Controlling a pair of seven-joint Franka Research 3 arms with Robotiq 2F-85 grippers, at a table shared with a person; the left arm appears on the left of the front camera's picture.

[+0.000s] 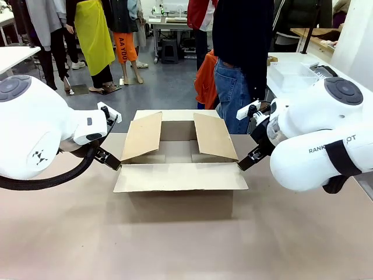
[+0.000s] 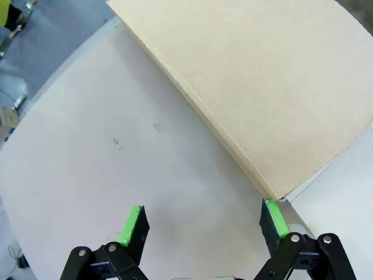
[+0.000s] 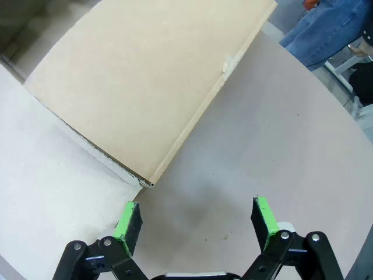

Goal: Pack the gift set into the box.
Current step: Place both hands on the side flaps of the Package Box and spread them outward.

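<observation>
Brown corrugated cardboard takes the middle of the pale table (image 1: 175, 245): the box (image 1: 180, 201) stands there with its top open, one long side toward the robot. Its near flap (image 1: 180, 178) is folded out flat toward six o'clock and the far flap (image 1: 175, 115) is folded back toward twelve. The two side flaps (image 1: 141, 136) stand up at a tilt at about ten and two, with bare cardboard floor showing between them. The left gripper (image 2: 203, 221) hangs low at the box's eight o'clock corner, its jaws spread wide with nothing between them. Seen from its wrist camera, its green pads (image 2: 133, 224) frame plain tabletop, and the corner of a cardboard flap comes down at about one o'clock, right by one pad; whether it touches I cannot tell. The right gripper (image 3: 196, 219) mirrors it at the box's four o'clock corner, just as wide open and holding nothing. In its wrist view a flap corner points down at about eleven o'clock, just beside one pad but apart from it. The two white arms come in from the sides, at nine and three. A person (image 1: 239, 58) in a dark top and blue jeans stands at the far edge of the table, at about one o'clock from the box. More people stand on the grey floor farther back, toward eleven.
</observation>
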